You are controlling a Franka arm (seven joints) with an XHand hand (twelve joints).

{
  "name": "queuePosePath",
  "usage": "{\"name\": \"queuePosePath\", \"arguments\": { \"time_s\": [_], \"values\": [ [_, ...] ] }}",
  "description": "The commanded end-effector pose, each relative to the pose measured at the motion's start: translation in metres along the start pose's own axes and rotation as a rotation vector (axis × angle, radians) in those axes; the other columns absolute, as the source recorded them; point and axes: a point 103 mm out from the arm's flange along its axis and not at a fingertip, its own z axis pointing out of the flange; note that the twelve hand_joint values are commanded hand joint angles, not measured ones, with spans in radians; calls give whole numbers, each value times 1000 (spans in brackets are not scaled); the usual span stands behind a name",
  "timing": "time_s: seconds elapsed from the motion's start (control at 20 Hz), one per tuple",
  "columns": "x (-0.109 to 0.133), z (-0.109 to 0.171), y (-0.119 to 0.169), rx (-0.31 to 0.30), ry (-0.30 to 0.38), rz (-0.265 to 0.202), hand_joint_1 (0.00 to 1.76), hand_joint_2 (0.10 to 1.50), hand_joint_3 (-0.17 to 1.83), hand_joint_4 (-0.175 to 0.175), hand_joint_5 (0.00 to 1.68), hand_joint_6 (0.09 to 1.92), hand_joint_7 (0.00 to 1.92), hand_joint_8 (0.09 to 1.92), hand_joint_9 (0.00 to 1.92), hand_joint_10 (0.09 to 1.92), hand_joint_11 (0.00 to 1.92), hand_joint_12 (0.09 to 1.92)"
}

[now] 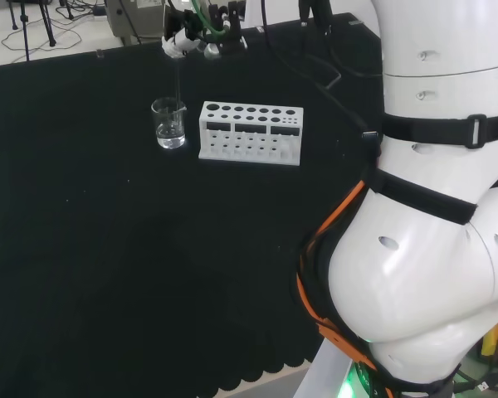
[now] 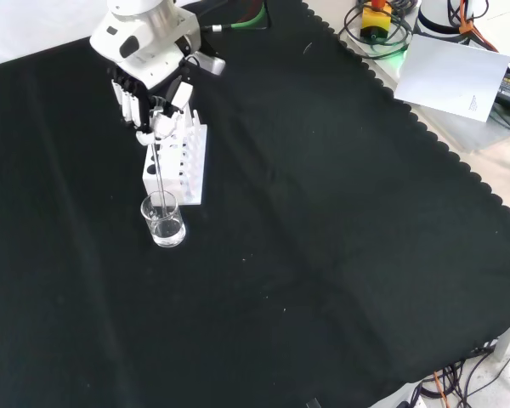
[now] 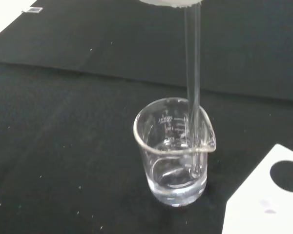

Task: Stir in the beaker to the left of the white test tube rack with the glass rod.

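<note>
Beaker (image 3: pixel 175 152) beside rack (image 1: pixel 250 131), open cloth (image 2: pixel 323 255) around; robot hand (image 2: pixel 149 81) grasps rod (image 3: pixel 193 73) dipped inside.

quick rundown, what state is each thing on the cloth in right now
beaker: upright on the cloth, clear liquid at its bottom, rod tip inside
glass rod: held about upright, lower end down in the beaker
hand: above the beaker, fingers closed on the rod's top
white test tube rack: standing beside the beaker, holes empty as far as the head view shows
</note>
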Motion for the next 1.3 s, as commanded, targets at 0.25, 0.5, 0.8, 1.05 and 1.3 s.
{"name": "queuePosePath", "arguments": {
  "time_s": [0.25, 0.5, 0.8, 1.05, 1.3],
  "values": [
    [35, -1, 1, -34, 20, -30, 1306, 1105, -175, -175, 1377, 87, 1177, 1031, 1751, 744, 1383, 1003],
    [46, 5, 17, -41, 15, -89, 1306, 1105, -175, -175, 1377, 87, 1176, 1031, 1750, 745, 1383, 1003],
    [46, 4, 29, -25, 8, -77, 1306, 1105, -175, -175, 1376, 87, 1176, 1031, 1750, 746, 1383, 1003],
    [17, -2, 22, -27, 23, -57, 1306, 1106, -175, -175, 1376, 87, 1176, 1031, 1749, 746, 1383, 1004],
    [15, -2, 21, -24, -8, -21, 1306, 1106, -175, -175, 1376, 87, 1176, 1032, 1749, 747, 1384, 1005]
  ]
}}
